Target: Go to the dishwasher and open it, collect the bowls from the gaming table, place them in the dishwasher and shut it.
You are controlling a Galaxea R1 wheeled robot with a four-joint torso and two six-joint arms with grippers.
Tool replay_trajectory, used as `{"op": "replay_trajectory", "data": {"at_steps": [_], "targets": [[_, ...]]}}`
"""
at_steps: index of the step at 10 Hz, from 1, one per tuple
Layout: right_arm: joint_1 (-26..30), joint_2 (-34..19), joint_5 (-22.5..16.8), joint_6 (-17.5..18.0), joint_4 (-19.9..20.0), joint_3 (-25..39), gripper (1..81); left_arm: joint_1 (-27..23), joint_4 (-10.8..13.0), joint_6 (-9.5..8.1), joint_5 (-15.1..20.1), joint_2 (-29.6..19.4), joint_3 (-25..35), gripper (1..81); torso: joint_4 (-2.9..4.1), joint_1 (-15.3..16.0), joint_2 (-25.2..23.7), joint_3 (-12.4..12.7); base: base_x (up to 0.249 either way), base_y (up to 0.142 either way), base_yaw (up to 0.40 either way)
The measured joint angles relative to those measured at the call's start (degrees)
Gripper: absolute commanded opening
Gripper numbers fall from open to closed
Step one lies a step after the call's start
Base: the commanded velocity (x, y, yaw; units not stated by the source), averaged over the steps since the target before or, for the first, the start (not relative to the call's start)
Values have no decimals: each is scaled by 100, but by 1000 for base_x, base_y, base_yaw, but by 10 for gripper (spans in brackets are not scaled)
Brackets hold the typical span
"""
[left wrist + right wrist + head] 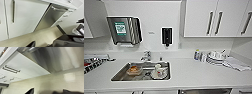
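Observation:
The dishwasher is a brushed-steel front under the counter, between white cabinet doors, and its door looks shut. Its bar handle runs along the upper edge. In the right wrist view the steel front fills much of the picture at close range, with the handle at the edge. In the head view a steel strip of the dishwasher peeks out below the counter's front edge. My left gripper and right gripper hang low over the pale floor before it. The gaming table is out of view.
A white counter holds a steel sink with a brown container and a white cup on a plate. Stacked dishes and a cloth lie at the right. Wall cabinets hang above.

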Motion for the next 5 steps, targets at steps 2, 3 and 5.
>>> {"op": "replay_trajectory", "data": {"at_steps": [2,3,5], "targets": [[18,-88,-24,87,0,30,811,-83,15,0,17,-11,77,811,0,214,-341,-313,0,0,0],[49,-94,-16,116,0,85,811,-155,17,0,22,-11,94,811,0,345,-544,-507,0,0,0],[140,-138,-22,196,0,172,811,-199,17,-2,27,-11,107,811,0,529,-828,-724,0,0,0]]}}
